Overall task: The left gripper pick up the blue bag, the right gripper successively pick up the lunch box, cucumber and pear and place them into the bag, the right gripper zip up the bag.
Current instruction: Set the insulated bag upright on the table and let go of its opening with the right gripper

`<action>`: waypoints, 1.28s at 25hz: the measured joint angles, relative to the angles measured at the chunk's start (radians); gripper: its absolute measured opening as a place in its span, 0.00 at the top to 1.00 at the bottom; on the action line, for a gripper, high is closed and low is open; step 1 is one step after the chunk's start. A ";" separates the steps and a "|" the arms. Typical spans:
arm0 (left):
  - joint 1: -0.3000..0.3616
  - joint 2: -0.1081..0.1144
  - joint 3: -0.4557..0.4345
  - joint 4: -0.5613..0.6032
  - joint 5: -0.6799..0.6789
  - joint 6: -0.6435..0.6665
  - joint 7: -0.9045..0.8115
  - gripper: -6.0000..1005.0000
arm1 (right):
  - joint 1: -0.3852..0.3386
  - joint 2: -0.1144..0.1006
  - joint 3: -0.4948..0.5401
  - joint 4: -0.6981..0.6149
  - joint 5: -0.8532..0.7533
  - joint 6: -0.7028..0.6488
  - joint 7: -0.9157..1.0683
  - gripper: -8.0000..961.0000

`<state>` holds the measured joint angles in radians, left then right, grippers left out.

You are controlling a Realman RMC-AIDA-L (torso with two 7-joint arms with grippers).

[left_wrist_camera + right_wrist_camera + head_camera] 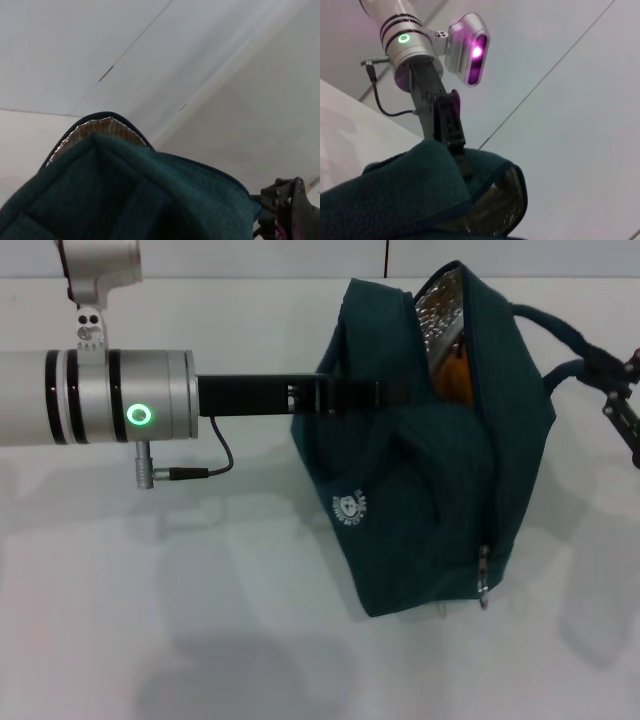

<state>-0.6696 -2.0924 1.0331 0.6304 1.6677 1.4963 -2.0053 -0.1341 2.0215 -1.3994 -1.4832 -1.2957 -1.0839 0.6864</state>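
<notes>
Slippage is your main worry: the left gripper (385, 392) is clamping a handle of the blue bag (430, 500), which is standing loaded on the table. You are clamping the other handle with the right gripper (612, 380), and a snag there could be tugging the half-zipped bag loose.

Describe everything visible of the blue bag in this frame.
The blue bag is dark teal fabric with silver foil lining, a white round logo and a zipper pull low on its side. The zip is partly open at the top, showing something orange inside. The left gripper holds its near handle; the right gripper is at the far handle.
</notes>
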 joint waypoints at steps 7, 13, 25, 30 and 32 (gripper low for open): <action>0.011 0.000 -0.003 0.000 -0.011 -0.010 0.011 0.93 | 0.014 -0.001 0.007 -0.028 -0.004 0.013 -0.006 0.95; 0.020 0.000 -0.001 -0.001 -0.012 -0.022 0.025 0.93 | 0.004 0.001 0.020 -0.075 -0.005 0.020 -0.008 0.95; 0.055 0.001 -0.003 -0.064 -0.059 -0.036 0.062 0.93 | -0.004 0.001 0.009 -0.045 -0.012 -0.102 0.034 0.95; 0.078 0.003 0.000 -0.060 -0.074 -0.026 0.062 0.92 | 0.008 0.000 0.011 0.006 -0.010 -0.171 0.090 0.95; 0.080 0.003 0.001 -0.063 -0.074 -0.021 0.063 0.92 | 0.008 0.000 0.014 0.023 -0.009 -0.183 0.100 0.95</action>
<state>-0.5892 -2.0894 1.0339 0.5678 1.5939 1.4751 -1.9428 -0.1260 2.0213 -1.3851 -1.4599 -1.3045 -1.2670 0.7868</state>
